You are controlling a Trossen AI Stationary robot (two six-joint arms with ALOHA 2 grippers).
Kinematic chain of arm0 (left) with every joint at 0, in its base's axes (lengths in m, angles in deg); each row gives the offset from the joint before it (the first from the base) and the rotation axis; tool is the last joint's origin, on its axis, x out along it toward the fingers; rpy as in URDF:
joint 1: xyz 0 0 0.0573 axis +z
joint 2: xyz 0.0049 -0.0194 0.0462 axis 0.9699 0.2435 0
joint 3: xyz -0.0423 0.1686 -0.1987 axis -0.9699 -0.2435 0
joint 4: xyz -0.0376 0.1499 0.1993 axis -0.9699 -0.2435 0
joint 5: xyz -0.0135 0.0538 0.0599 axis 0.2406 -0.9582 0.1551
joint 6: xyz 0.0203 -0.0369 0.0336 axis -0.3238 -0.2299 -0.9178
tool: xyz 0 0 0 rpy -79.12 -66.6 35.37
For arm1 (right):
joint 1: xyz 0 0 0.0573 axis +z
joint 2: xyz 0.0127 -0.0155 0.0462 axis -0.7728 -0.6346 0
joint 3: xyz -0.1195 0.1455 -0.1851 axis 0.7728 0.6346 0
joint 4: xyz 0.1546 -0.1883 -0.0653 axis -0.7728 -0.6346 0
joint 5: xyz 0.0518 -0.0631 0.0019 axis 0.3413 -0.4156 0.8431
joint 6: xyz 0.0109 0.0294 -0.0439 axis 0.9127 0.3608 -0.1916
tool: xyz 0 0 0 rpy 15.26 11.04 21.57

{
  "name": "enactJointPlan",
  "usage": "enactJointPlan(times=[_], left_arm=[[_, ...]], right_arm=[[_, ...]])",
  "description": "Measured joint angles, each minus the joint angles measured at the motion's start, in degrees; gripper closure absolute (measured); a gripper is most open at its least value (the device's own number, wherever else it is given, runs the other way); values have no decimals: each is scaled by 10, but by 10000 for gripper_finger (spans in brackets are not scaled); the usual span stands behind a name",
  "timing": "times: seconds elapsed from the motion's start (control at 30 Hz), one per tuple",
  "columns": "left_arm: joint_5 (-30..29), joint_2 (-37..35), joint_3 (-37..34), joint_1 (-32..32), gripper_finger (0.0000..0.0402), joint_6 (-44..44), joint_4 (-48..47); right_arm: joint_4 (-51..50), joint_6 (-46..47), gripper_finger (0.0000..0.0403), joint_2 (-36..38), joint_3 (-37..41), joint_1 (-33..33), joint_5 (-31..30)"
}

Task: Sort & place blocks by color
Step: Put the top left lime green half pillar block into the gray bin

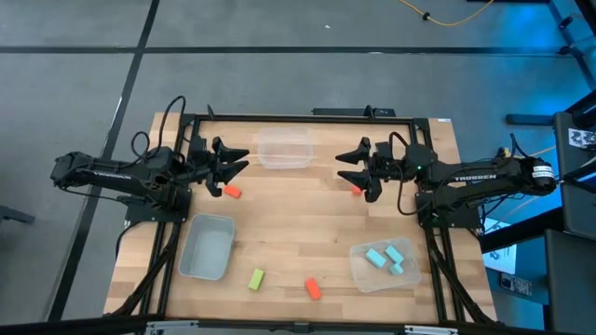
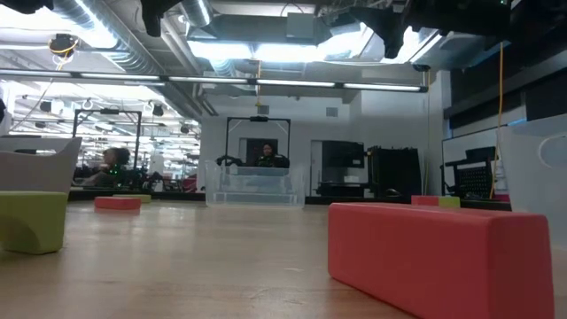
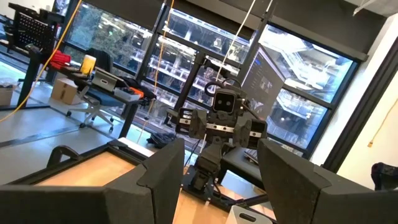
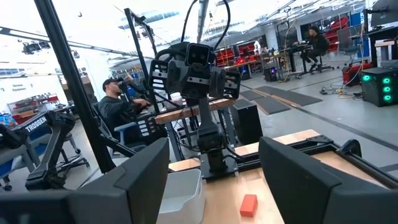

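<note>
Wooden table (image 1: 289, 223): cyan blocks (image 1: 386, 258) already sorted into a clear bin (image 1: 358, 270); orange-red and green blocks (image 1: 256, 278) lie loose. Left gripper (image 1: 240, 160) and right gripper (image 1: 343, 163) hover open, empty, awaiting picks.

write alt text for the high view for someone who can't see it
Seen from above, a wooden table carries two clear bins and a grey one: one holding three light blue blocks, two empty. Loose on the wood lie three orange-red blocks and a yellow-green block. The left gripper and right gripper hover open, facing each other and holding nothing.
</note>
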State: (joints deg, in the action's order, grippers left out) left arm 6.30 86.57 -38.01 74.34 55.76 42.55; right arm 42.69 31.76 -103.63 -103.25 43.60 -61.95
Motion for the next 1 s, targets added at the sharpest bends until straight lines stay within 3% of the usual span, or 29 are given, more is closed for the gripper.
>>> enactJointPlan(times=[0.17, 0.27, 0.33, 0.53, 0.67, 0.8, 0.9, 1.0], left_arm=[[-34, 1, 2, 0, 206, 36, -2], [-73, 17, 36, 10, 206, 74, -63], [-83, 34, 81, 24, 206, 74, -167], [-104, 122, 259, 130, 206, 84, -605], [-91, 184, 293, 222, 206, 85, -784], [-20, 230, 261, 309, 206, 76, -851], [30, 262, 219, 356, 206, 59, -838], [41, 286, 185, 388, 206, 31, -802]], right_arm=[[0, 1, 151, 0, 0, 0, 0], [0, 0, 151, 0, 0, 0, 0], [0, 0, 151, 0, 0, 0, 0], [-1, 1, 151, 0, 0, 0, 0], [-2, 2, 151, 0, -1, 0, 0], [-2, 2, 151, 0, -1, 0, 0], [-2, 2, 151, 0, -1, 0, 0], [-2, 2, 151, 0, -1, 0, 0]])
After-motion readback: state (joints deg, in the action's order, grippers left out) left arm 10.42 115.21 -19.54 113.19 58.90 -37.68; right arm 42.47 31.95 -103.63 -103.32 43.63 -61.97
